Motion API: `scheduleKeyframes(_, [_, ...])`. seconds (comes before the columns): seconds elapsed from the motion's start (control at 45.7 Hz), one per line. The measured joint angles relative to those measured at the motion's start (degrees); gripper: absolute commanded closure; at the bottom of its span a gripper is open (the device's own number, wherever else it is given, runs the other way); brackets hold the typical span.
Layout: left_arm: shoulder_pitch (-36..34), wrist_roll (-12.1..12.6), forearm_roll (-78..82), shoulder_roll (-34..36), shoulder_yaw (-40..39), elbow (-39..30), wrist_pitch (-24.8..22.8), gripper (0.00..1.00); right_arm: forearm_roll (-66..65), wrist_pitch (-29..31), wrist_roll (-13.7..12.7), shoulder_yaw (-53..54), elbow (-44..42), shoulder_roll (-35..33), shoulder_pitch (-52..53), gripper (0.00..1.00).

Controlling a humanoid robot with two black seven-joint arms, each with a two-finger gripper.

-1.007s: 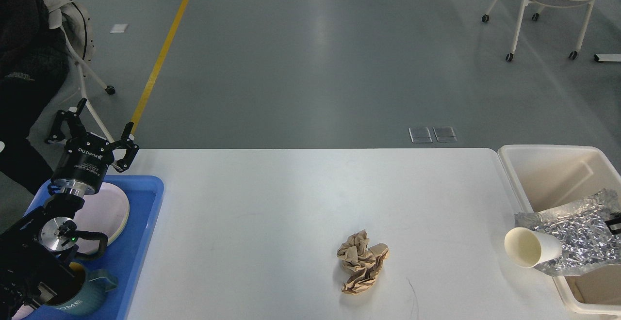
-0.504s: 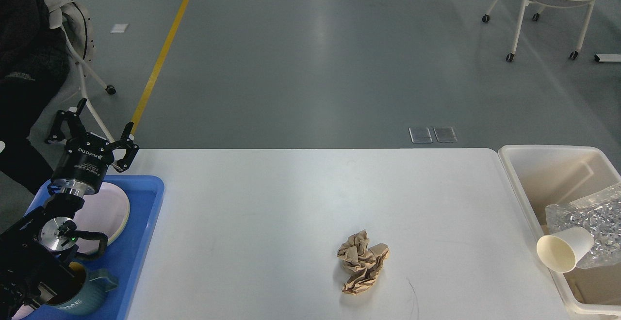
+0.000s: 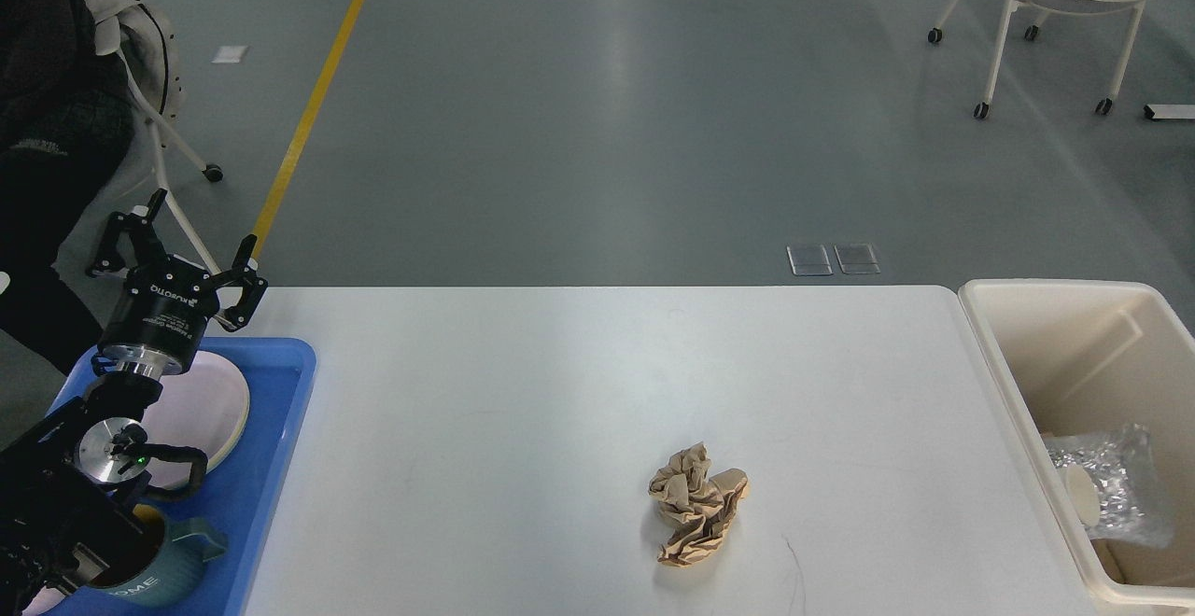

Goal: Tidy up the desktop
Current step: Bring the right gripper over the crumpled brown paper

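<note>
The large smooth white rectangular tabletop with rounded corners fills the lower half of the head view, from the blue tray at 9 o'clock to the cream bin at 3 o'clock. A crumpled ball of tan brown paper lies on it toward 5 o'clock, well apart from everything else.

The flat blue plastic tray sits at the tabletop's left end. On it rest a round white plate and, nearer at 7 o'clock, a dark teal ceramic mug with a handle turned to the right. The black left arm rises over the tray; the left pincer hovers above the tray's far edge with its two fingers spread apart and nothing between them.

The cream-white rectangular plastic bin stands just beside the tabletop's right edge. Inside it, at its near end, lie a crinkled clear and silver plastic wrapper and a cream paper cup, the cup partly covered by the wrapper. The right pincer is out of sight.

Beyond the tabletop, a yellow floor line runs toward 11 o'clock, and a white wheeled chair stands at 1 o'clock.
</note>
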Motion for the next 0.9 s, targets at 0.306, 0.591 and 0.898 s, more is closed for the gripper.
scheduleKeyframes(0.306, [0.00,0.00,0.04,0.00,0.00,0.00,0.00,0.00,2.62,0.01,-3.62,2.42,0.00,1.95,-0.27,0.00])
scheduleKeyframes(0.591, [0.00,0.00,0.04,0.00,0.00,0.00,-0.07,0.00,10.50,3.95,-2.62,14.55,3.63,4.70,12.37,0.00])
scheduleKeyframes(0.898, [0.00,0.00,0.04,0.00,-0.01,0.01,-0.07,0.00,-0.20,16.56,-2.42,18.44,49.37,9.49,58.67,0.00])
